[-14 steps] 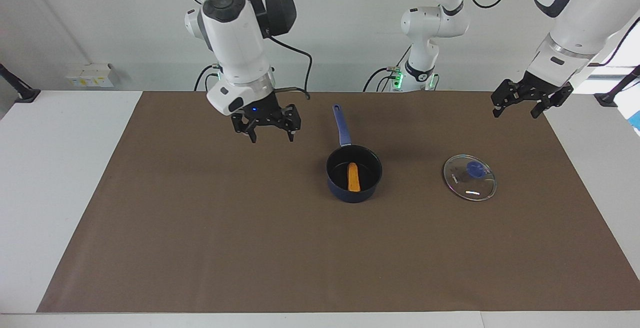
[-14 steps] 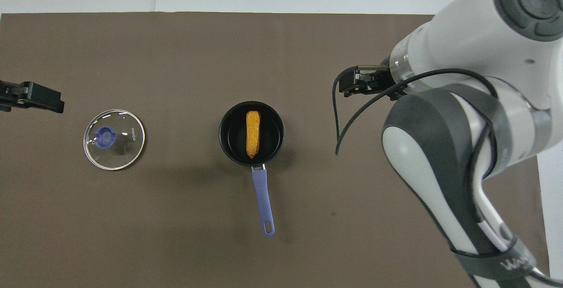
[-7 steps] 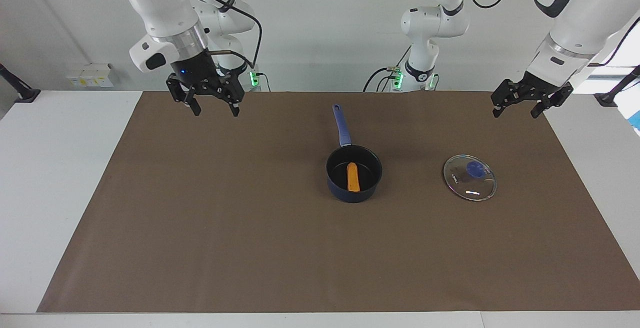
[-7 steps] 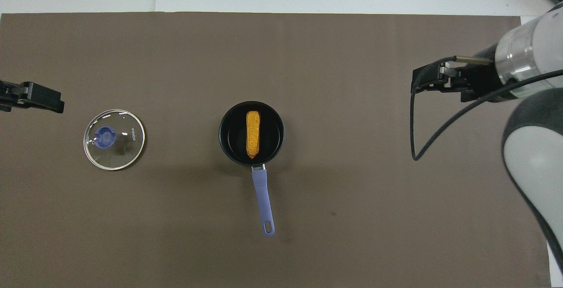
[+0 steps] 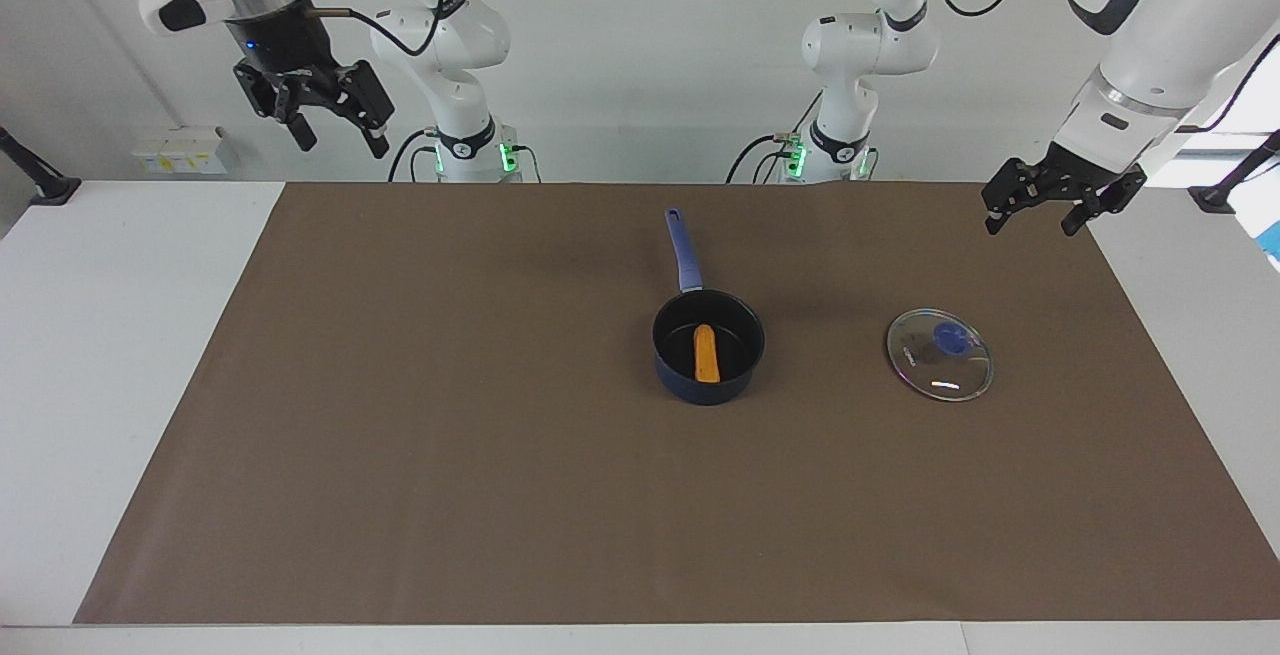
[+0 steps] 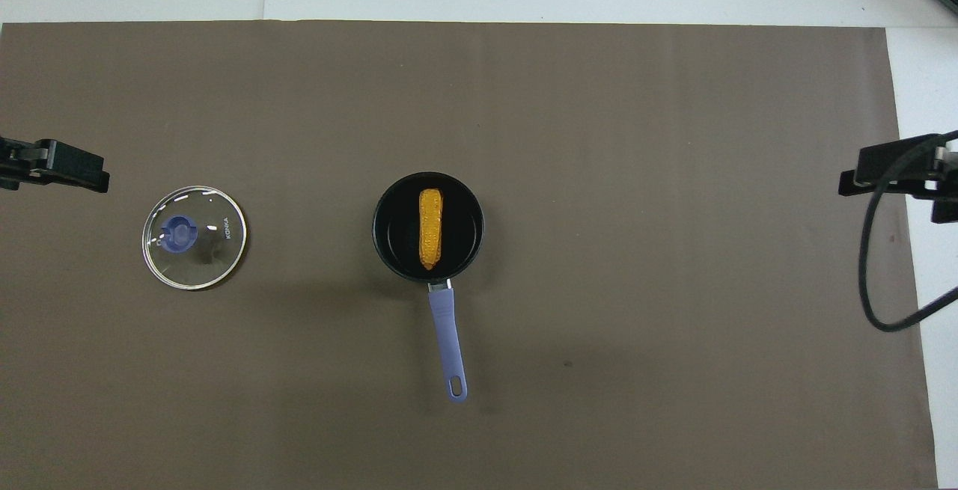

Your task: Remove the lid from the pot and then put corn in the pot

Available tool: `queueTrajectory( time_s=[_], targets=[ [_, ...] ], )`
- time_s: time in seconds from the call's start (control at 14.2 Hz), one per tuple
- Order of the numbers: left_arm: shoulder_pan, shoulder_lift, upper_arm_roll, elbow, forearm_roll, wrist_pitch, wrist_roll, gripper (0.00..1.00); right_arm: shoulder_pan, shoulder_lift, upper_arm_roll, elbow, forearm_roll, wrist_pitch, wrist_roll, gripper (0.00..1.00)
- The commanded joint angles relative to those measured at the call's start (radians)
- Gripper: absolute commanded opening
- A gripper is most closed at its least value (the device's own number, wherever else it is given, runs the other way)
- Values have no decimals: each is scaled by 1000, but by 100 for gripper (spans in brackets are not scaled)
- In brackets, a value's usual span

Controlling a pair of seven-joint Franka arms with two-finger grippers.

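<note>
The navy pot [image 5: 702, 390] stands near the middle of the brown mat, its long blue handle [image 5: 683, 250] pointing toward the robots. The orange-yellow corn [image 5: 706, 353] lies inside it, as the overhead view [image 6: 429, 228] also shows, within the pot's rim [image 6: 382, 250]. The glass lid [image 5: 940, 355] with its blue knob lies flat on the mat beside the pot, toward the left arm's end [image 6: 194, 238]. My right gripper [image 5: 340, 140] is open and empty, raised high over the right arm's end of the mat [image 6: 891, 176]. My left gripper [image 5: 1032, 225] [image 6: 52, 167] is open and empty, waiting over the mat's edge near the lid.
The brown mat [image 5: 450, 435] covers most of the white table [image 5: 100, 335]. A black cable [image 6: 872, 265] hangs from the right arm over the mat's edge.
My right gripper has swung away from beside the pot, rising and moving toward the right arm's end of the table. The left arm, pot, corn and lid have not moved.
</note>
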Motion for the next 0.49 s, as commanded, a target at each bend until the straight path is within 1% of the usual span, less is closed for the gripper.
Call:
queueTrajectory(
  time_s=[0.0, 0.21, 0.28, 0.42],
  targets=[
    [5, -3, -3, 6, -6, -19, -5, 100, -30, -29, -32, -57, -11, -3, -135, 100],
    [5, -3, -3, 6, -6, -19, -5, 100, -48, -30, -31, -97, -40, 12, -247, 100],
    [5, -3, -3, 6, -6, -19, -5, 100, -47, -33, -29, -113, -48, 23, -249, 100],
    [5, -3, -3, 6, -6, -19, -5, 100, -47, -32, -29, -110, -49, 21, -249, 100]
  ],
)
